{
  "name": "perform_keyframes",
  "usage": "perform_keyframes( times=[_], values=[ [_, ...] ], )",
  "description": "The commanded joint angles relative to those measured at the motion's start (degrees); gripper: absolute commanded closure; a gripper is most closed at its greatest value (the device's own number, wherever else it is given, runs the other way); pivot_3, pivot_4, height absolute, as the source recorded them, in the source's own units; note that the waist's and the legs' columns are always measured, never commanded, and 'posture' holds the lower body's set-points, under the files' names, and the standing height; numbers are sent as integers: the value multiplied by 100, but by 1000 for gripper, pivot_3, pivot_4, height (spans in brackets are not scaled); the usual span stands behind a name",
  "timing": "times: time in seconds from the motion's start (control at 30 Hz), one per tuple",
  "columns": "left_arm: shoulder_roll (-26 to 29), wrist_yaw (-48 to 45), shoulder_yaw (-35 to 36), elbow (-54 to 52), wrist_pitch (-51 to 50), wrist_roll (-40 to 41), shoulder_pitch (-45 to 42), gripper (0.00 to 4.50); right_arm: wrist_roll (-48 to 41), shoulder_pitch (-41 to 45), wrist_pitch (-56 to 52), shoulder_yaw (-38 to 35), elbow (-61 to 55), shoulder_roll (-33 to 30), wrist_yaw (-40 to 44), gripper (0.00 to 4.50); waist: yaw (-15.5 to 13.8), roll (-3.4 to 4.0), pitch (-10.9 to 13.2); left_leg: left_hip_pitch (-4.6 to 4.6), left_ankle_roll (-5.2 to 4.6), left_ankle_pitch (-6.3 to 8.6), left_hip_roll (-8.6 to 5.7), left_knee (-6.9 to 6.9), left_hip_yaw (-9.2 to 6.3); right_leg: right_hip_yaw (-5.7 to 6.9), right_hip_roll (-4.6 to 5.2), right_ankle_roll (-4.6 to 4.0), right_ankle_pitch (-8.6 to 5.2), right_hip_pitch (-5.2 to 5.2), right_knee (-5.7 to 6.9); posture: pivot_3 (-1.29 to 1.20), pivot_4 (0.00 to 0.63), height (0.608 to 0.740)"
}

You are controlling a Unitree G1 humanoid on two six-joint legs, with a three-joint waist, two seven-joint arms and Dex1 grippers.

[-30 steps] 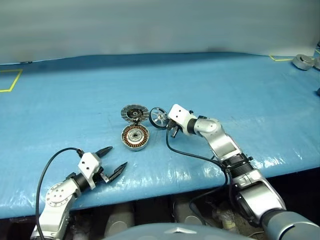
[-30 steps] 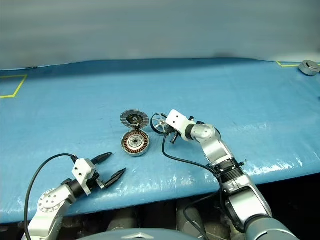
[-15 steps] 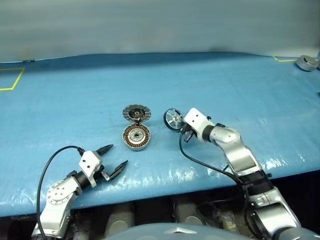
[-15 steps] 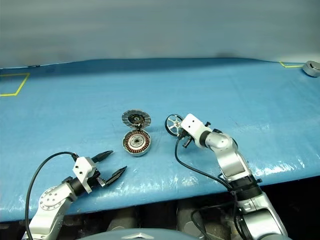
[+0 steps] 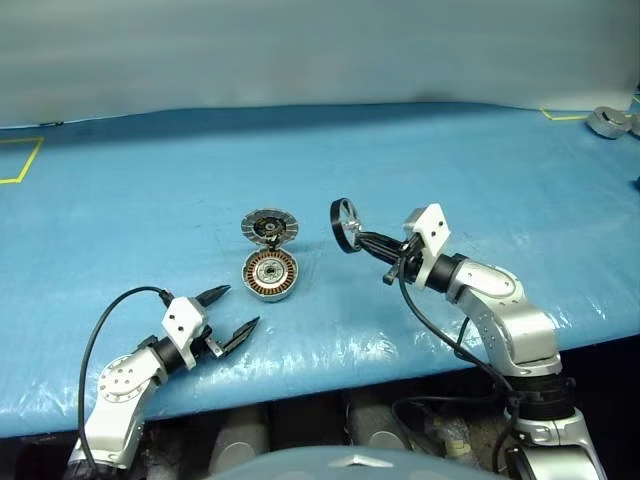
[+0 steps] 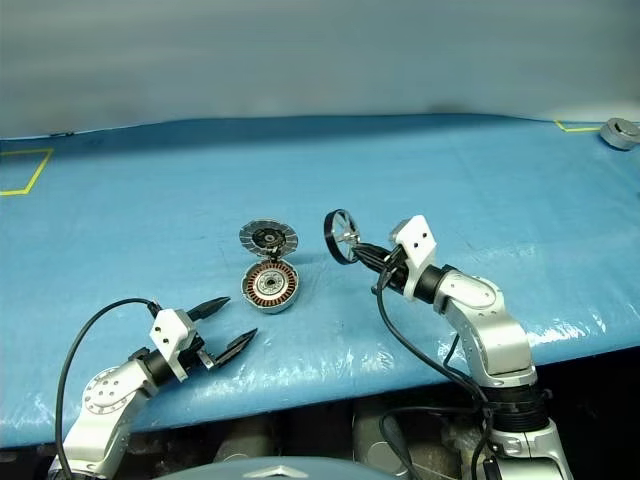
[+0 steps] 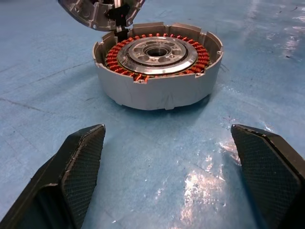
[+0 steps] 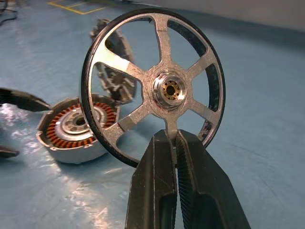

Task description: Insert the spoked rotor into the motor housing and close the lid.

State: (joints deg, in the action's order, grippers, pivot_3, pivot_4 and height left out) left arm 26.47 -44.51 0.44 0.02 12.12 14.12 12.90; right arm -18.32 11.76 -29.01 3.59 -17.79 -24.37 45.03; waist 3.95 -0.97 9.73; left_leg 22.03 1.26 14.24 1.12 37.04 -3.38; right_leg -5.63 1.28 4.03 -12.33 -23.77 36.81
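Between right hand (image 8: 175, 143) fingers, spoked rotor (image 8: 153, 86)

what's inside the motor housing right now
Inside the motor housing: copper-brown windings around a silver centre with a hole. No rotor; the right gripper holds the spoked rotor. The floor beneath the windings is covered.

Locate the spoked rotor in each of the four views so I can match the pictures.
Left eye view: the spoked rotor is at centre, raised off the blue table, pinched by the right hand.
Right eye view: centre, right of the open lid.
Left wrist view: not in it.
Right wrist view: upright at centre, one spoke between the fingers.
Shared landmark: the motor housing with copper windings.
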Motion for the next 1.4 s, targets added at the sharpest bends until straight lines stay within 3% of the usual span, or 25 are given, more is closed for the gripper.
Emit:
perform_keyframes(
  times=[0.03,0.43,0.9,1.4],
  values=[
    [-4,-26,54,-11,129,23,31,0,79,34,100,440,-319,-42,86,4478,-5,-1,0,0,0,0,0,1,0,0,0,0,0,0,0,0,150,740],
    [5,81,180,-120,181,25,172,0,965,556,611,1617,261,343,-260,4478,-20,-3,1,2,0,0,-1,1,0,1,2,0,0,-2,-1,0,150,740],
    [37,74,151,-95,168,-30,114,0,1714,842,931,1872,947,616,-633,4478,-21,-4,1,2,0,0,-1,1,0,1,1,0,0,-3,0,0,150,740],
    [36,74,147,-78,188,-45,109,0,1914,891,899,2122,529,680,-468,4478,-6,-4,1,1,0,0,0,1,-1,1,1,0,0,-3,1,0,150,740]
  ],
)
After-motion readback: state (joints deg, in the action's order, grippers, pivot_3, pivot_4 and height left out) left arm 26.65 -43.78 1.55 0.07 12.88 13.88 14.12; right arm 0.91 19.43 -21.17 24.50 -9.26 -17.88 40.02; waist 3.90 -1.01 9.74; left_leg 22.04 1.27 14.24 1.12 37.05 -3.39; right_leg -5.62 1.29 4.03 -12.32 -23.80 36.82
